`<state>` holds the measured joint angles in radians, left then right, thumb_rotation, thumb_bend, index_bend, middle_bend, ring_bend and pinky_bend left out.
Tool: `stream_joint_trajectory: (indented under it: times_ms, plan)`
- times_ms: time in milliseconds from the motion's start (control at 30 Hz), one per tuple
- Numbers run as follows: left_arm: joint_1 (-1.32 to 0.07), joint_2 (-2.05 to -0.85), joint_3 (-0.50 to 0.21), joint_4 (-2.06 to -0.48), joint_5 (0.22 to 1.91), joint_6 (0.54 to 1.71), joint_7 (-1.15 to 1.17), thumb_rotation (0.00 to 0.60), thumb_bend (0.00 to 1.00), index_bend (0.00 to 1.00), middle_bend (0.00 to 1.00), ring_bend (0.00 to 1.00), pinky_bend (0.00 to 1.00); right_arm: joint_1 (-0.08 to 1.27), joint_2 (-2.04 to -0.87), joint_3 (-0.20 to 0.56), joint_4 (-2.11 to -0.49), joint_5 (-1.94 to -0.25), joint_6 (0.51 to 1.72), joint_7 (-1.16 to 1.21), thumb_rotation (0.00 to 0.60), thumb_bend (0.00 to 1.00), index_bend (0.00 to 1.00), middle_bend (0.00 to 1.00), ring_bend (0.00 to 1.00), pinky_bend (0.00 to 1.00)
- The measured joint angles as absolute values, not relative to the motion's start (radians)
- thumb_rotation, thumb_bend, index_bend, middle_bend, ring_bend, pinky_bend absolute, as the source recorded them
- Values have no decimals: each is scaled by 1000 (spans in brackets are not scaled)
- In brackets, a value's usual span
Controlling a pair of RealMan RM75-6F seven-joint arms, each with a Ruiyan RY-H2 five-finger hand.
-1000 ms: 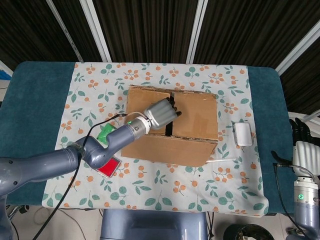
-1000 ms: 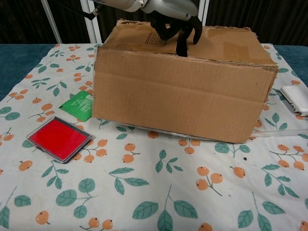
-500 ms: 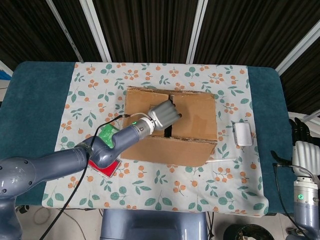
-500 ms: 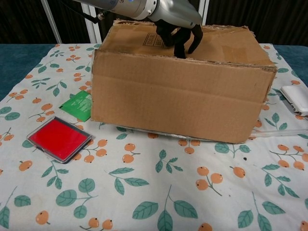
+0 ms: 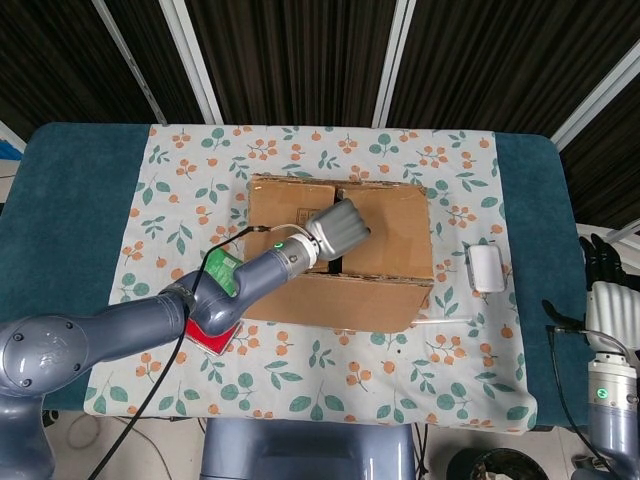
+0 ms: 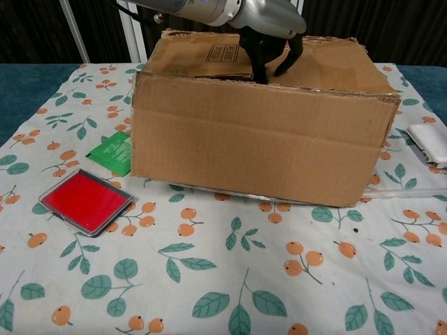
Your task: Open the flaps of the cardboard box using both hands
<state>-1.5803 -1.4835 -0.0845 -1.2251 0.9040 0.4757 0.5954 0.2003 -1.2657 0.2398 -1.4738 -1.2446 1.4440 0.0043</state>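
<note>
The brown cardboard box (image 5: 385, 235) (image 6: 258, 132) stands in the middle of the flowered cloth with its top flaps lying nearly flat. A dark seam runs between the flaps. My left hand (image 5: 338, 228) (image 6: 269, 28) rests over that seam near the box's front edge. Its dark fingers (image 6: 261, 64) point down and spread, tips at the seam; the left flap is slightly lifted. Whether a finger hooks under a flap is hidden. My right hand (image 5: 603, 295) hangs off the table's right edge, far from the box, fingers apart and holding nothing.
A red flat case (image 5: 212, 337) (image 6: 85, 201) and a green packet (image 5: 222, 268) (image 6: 115, 152) lie left of the box. A white block (image 5: 487, 268) (image 6: 429, 143) and a thin clear tube (image 5: 445, 322) (image 6: 412, 194) lie to its right.
My left hand has slid along the seam toward the box's front edge and a little right. The box has shifted slightly. The right hand has stayed put.
</note>
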Motion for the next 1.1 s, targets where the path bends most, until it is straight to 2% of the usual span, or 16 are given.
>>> stream_joint_trajectory:
  times_ms: [233,400,1100]
  plan:
    - [-1603,-1436,-80,-1245,906,464,594,600,1000,436,695,508,509,198,-1267,243,-1471,-1246,1443,7,600,245,0,0,0,229]
    - [-1620,-1362,-70,-1308,898,454,596,600,1000,439,701,554,563,197,-1268,243,-1474,-1253,1443,9,600,245,0,0,0,228]
    - [-1656,-1079,-17,-1543,862,494,633,600,1000,441,702,555,563,195,-1277,239,-1475,-1267,1439,12,600,245,0,0,0,228]
